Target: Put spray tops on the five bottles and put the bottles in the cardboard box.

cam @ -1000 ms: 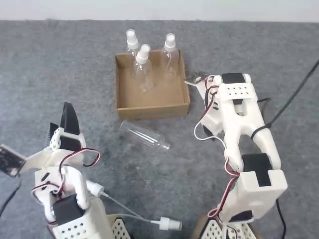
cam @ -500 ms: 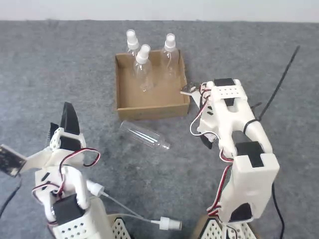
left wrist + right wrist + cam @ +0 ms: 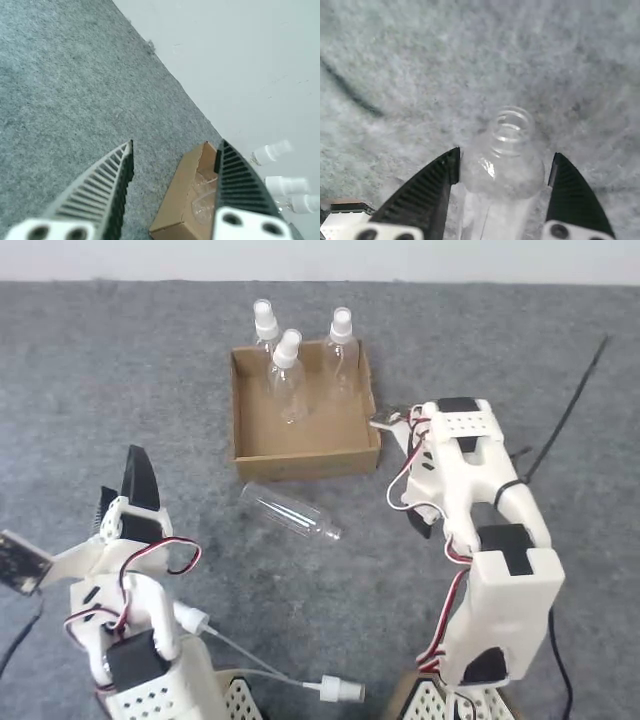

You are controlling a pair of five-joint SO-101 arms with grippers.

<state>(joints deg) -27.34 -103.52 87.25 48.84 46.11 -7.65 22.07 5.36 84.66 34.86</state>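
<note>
Three clear bottles with white spray tops (image 3: 288, 365) stand at the cardboard box (image 3: 305, 455), two inside and one (image 3: 265, 325) at its far rim. A capless bottle (image 3: 290, 512) lies on the carpet just in front of the box. Another capless bottle (image 3: 507, 150) sits lengthwise between my right gripper's (image 3: 505, 152) fingers, which stand part open around its sides. A loose spray top (image 3: 338, 691) with its thin tube lies near the front edge. My left gripper (image 3: 176, 143) stands open and empty at the front left, pointing toward the box (image 3: 185, 200).
Grey carpet (image 3: 120, 370) covers the table. A black cable (image 3: 565, 420) runs off to the right of the right arm. A small white part (image 3: 190, 620) lies against the left arm's base. Open carpet lies left of the box.
The right arm swung left toward the box's near right corner, then eased slightly back right. Its cable swayed with it. The left arm, the lying bottle and the spray top have not moved.
</note>
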